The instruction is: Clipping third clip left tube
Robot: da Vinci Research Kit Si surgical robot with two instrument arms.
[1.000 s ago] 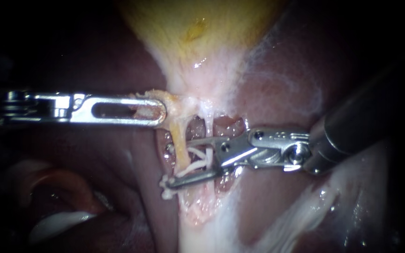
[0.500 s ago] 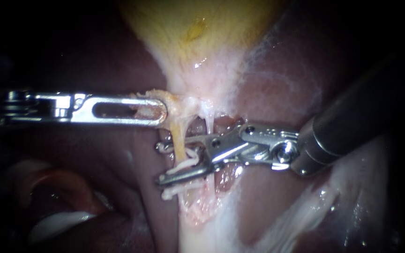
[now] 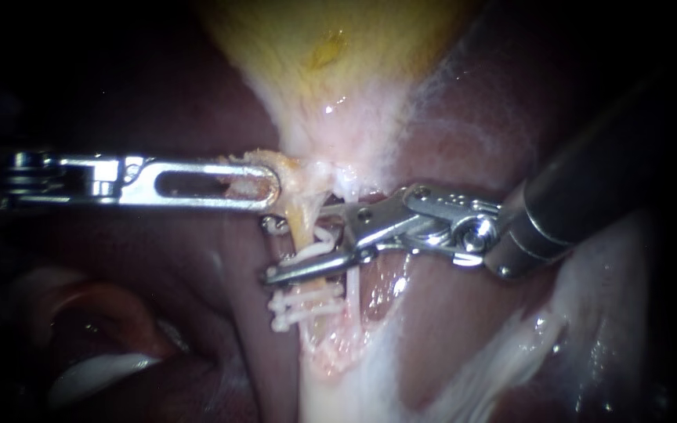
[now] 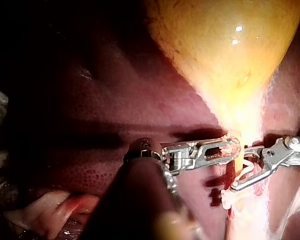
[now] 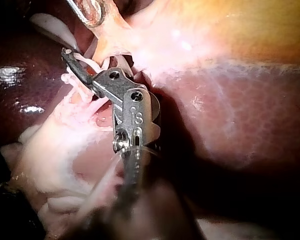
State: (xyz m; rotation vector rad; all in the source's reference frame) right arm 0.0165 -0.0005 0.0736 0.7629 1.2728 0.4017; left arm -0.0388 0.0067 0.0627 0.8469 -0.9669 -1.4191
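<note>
Close endoscope view of a yellow gallbladder at upper centre, narrowing downward over dark red liver. From the left edge, the left instrument reaches to mid-frame, its slotted jaws pressed together on a fold of tissue at the gallbladder's narrow lower end, holding it taut. Just below those jaws the left tube, a thin yellowish strand, runs down the centre of the frame. The right instrument enters from the right edge, and its jaws stand spread, one on each side of that tube, with a white clip showing in the gap between them and not yet squeezed closed. Over the last second these jaws have slid up the tube toward the gallbladder, uncovering two white clips already lying across the tube just below centre. The shift suggests that the new clip is now lined up above the other two, clear of both, so the remaining step looks to be closing the jaws to set it.
</note>
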